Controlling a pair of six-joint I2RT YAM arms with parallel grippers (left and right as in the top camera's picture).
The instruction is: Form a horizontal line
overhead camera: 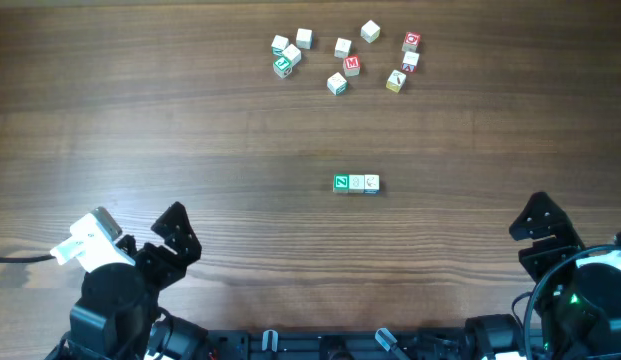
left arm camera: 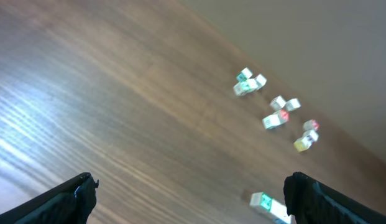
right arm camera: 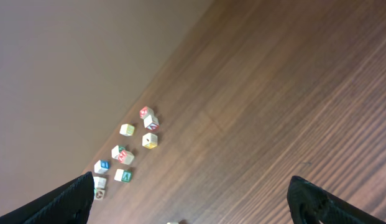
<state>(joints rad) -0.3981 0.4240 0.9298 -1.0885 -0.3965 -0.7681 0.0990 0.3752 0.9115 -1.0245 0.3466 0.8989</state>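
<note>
Three tiny cubes lie side by side, touching, in a left-to-right row at the middle of the table: a green-faced cube [overhead camera: 342, 183], a plain pale cube [overhead camera: 356, 183] and a pale cube with blue trim [overhead camera: 371, 183]. The left wrist view catches this row [left arm camera: 267, 204] low on the right, just inside one black finger [left arm camera: 317, 199]. My left gripper [left arm camera: 189, 190] is open and holds nothing, and it sits near the front left edge [overhead camera: 150, 245]. My right gripper [right arm camera: 189, 186] is also open and holds nothing, at the front right [overhead camera: 580, 235]. Both are well apart from the row.
Several loose letter cubes [overhead camera: 340, 55] are scattered at the far side of the wooden table, some with red letters [overhead camera: 352, 64]. The same cluster shows in the left wrist view [left arm camera: 276, 112] and the right wrist view [right arm camera: 127, 152].
</note>
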